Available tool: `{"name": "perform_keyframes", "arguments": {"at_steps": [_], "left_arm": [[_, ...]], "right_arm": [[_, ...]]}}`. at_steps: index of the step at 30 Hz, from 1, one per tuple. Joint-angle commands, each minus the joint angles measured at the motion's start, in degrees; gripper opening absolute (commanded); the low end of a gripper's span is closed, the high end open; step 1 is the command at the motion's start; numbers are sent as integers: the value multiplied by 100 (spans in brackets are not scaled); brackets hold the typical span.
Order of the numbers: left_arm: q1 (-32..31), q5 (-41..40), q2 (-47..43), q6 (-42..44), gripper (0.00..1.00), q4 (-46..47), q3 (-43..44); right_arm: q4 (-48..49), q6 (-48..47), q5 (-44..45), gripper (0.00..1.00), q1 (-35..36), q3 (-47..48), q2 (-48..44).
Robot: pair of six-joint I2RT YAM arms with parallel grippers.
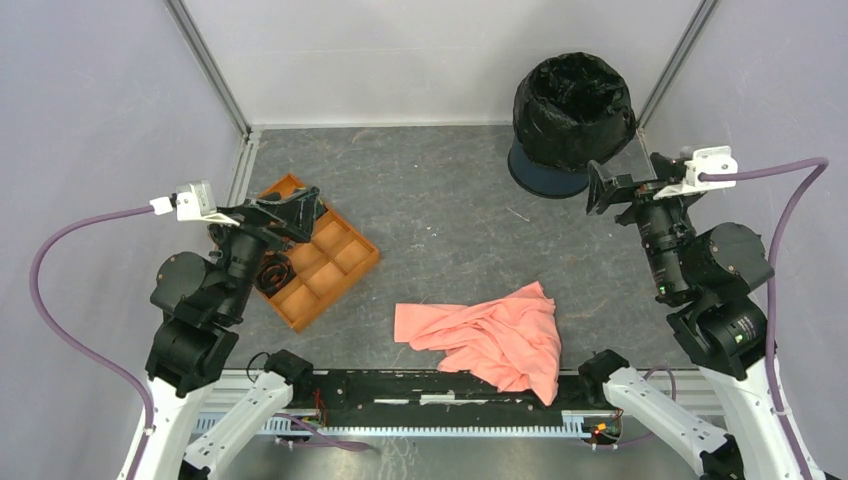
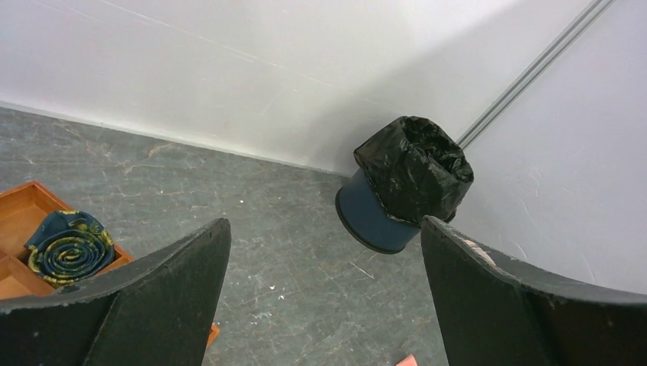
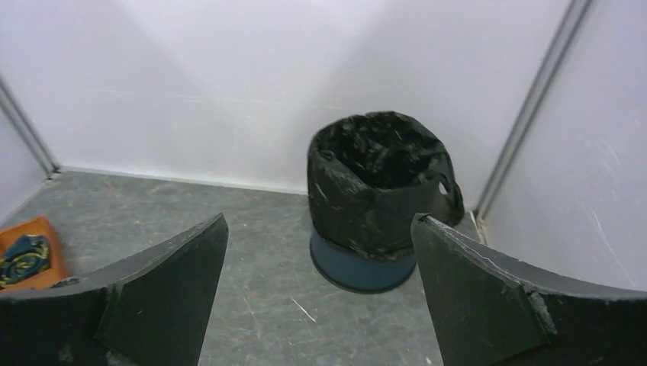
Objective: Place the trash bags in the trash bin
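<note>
A trash bag lines the trash bin (image 1: 545, 178), film folded loosely over its rim. My left hand (image 2: 324, 229) and right hand (image 3: 318, 221) gape wide, holding nothing. Bumping the bin might topple it or drag the film off.

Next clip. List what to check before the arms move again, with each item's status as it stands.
1. Left gripper open and empty: ok.
2. Right gripper open and empty: ok.
3. Bin upright in the far right corner: ok.
4. Bag seated in the bin, its edge folded down over the rim: ok.
5. No further bag lying loose: none in view, but under the cloth cannot tell.
6. Tray well apart from the bin: ok.
</note>
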Motion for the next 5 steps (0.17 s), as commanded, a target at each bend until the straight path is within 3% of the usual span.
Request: {"name": "perform_keyframes", "arguments": {"at_steps": [1,5], "left_arm": [[-13,-8,57,-29,100,140,99],[-8,-110,58,-162,100,148,-5]], "right_arm": [[-190,-76,661,98,-6,-79,-70],[356,104,698,98,-8,-963,-424]]}}
